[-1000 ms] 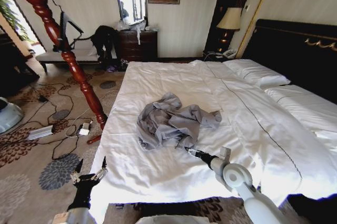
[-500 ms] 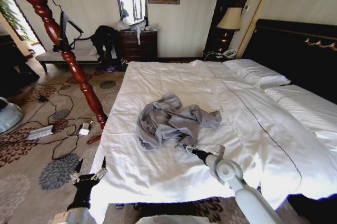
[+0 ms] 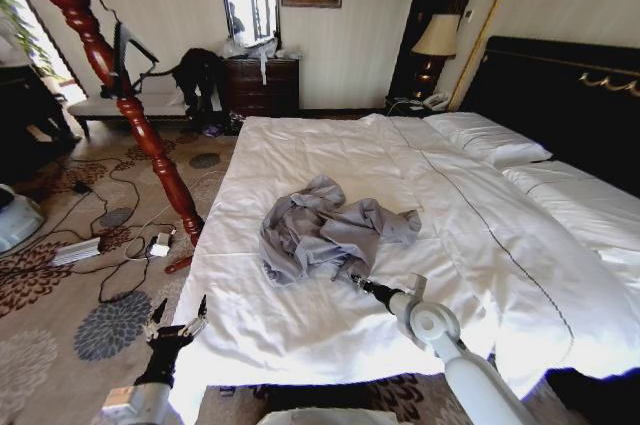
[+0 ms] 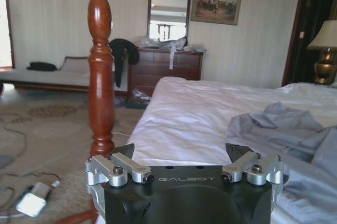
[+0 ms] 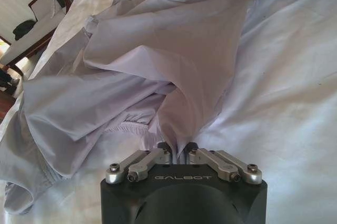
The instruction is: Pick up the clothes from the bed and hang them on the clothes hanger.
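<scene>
The clothes [image 3: 325,228] lie crumpled near the middle of the bed [image 3: 330,160], and the heap is longest across the bed, running from about 8 o'clock to 2 o'clock in the head view, with a sleeve end pointing toward the pillows side. The right gripper [image 3: 355,282] is at the heap's 5 o'clock edge, its jaws clenched on a fold of the grey fabric. The left gripper [image 3: 176,322] hangs beside the bed's near-left corner with its jaws released and spread, holding nothing.
</scene>
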{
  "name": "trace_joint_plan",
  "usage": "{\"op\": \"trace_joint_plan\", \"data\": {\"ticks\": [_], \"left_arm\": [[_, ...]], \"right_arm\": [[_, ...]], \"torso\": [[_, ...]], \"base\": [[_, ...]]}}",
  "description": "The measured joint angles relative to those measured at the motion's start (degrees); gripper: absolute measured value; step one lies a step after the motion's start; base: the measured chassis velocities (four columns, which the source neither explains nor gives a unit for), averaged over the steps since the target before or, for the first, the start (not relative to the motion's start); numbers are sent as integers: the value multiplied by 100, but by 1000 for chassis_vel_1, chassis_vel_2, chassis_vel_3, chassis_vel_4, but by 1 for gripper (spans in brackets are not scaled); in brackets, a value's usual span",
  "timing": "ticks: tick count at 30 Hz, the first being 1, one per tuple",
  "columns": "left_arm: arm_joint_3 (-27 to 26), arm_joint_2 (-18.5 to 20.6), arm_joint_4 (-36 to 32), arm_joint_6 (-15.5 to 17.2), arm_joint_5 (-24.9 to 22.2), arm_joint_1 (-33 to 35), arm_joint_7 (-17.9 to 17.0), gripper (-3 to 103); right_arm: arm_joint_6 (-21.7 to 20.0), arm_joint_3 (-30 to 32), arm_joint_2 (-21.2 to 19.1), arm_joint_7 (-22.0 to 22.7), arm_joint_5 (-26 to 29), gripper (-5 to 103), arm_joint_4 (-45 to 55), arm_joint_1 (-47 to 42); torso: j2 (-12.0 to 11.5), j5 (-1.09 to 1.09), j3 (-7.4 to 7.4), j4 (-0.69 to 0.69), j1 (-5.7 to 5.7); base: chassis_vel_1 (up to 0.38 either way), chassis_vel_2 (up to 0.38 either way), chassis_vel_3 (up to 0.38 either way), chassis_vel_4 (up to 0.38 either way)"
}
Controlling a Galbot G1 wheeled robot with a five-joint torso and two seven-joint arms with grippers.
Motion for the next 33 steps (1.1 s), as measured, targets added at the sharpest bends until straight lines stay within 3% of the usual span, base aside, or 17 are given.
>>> {"op": "trace_joint_plan", "data": {"ticks": [2, 4, 11, 15, 16, 20, 26, 28, 31, 33], "left_arm": [[99, 295, -102, 214, -439, -89, -50, 99], [266, 610, -151, 459, -948, -235, -188, 99], [675, 1288, 39, 862, -1790, -878, -536, 99], [1062, 1907, 101, 1138, -2991, -1673, -782, 99], [1062, 1907, 101, 1138, -2991, -1673, -782, 99], [1577, 2334, 343, 1268, -3771, -2472, -988, 99], [2481, 2497, 906, 1358, -4067, -3353, -1092, 98], [2558, 2474, 968, 1362, -4080, -3396, -1091, 98], [2712, 2433, 1070, 1351, -4116, -3471, -1003, 98], [2782, 2465, 1078, 1350, -4188, -3537, -977, 98]], "right_arm": [[-4, 15, -14, 22, 5, 5, 13, 0], [-9, 33, -47, 47, 13, 2, 29, -6], [-17, 100, -86, 83, 60, 0, 76, -1], [-20, 165, -132, 90, 80, 0, 107, -17], [-20, 165, -132, 90, 80, 0, 107, -17], [-23, 193, -155, 115, 85, 0, 111, -30], [-31, 186, -170, 187, 135, 0, 99, 25], [-32, 127, -183, 202, 169, 0, 73, 95], [-35, -97, -246, 235, 291, 0, -32, 361], [-40, -120, -267, 241, 321, 0, -42, 398]], "torso": [[0, 1, 0, 0, 0], [0, 1, 0, -1, 0], [0, -1, 0, 1, 0], [0, 1, 0, -1, 0], [0, 1, 0, -1, 0], [0, 1, 0, -1, 1], [0, 0, 0, -3, 1], [0, 0, 0, -3, 0], [0, 1, 0, 7, 1], [0, 0, 0, 0, 1]], "base": [[0, 0, 0, 0], [0, 0, 0, 0], [0, 0, 0, 0], [0, 0, 0, 0], [0, 0, 0, 0], [0, 0, 0, 0], [0, 0, 0, 0], [0, 0, 0, 0], [0, 0, 0, 0], [0, 0, 0, 0]]}}
